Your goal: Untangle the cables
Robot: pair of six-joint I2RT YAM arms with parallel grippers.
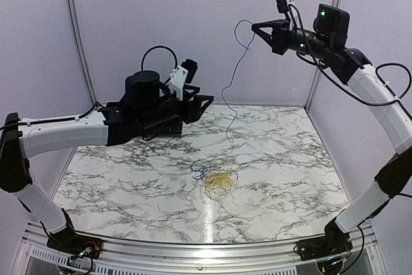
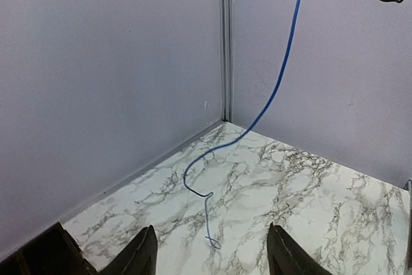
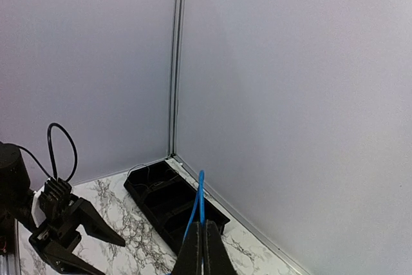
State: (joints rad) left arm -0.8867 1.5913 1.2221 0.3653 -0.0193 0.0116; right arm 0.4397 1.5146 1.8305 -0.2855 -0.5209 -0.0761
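The marble table [image 1: 290, 159] spreads beneath both claws, and neither claw touches it. The left claw [image 2: 212, 257] hovers well above the table with its fingers spread and nothing between them. The right claw [image 1: 255, 28] is raised high near the back wall, well above and beyond the left one. Its fingers are pressed together, pinching the blue cable [image 2: 284, 62] near the cable's upper end.

A black tray [image 3: 161, 198] lies on the table far below the right claw, by the corner of the walls. The heap of cables [image 1: 215, 178] rests on the table below the left claw and back toward the arm bases, with yellow loops at its middle and dark and blue strands around them. It is well apart from the right claw.

From the right claw's pinch, the blue cable makes a small loop and then hangs down, its long axis close to vertical with a few kinks. Its free lower end dangles straight ahead of the left claw, framed by the spread fingers but beyond them. That end looks clear of the heap. The left claw is much the nearer one to it, so a forward reach would likely take it.
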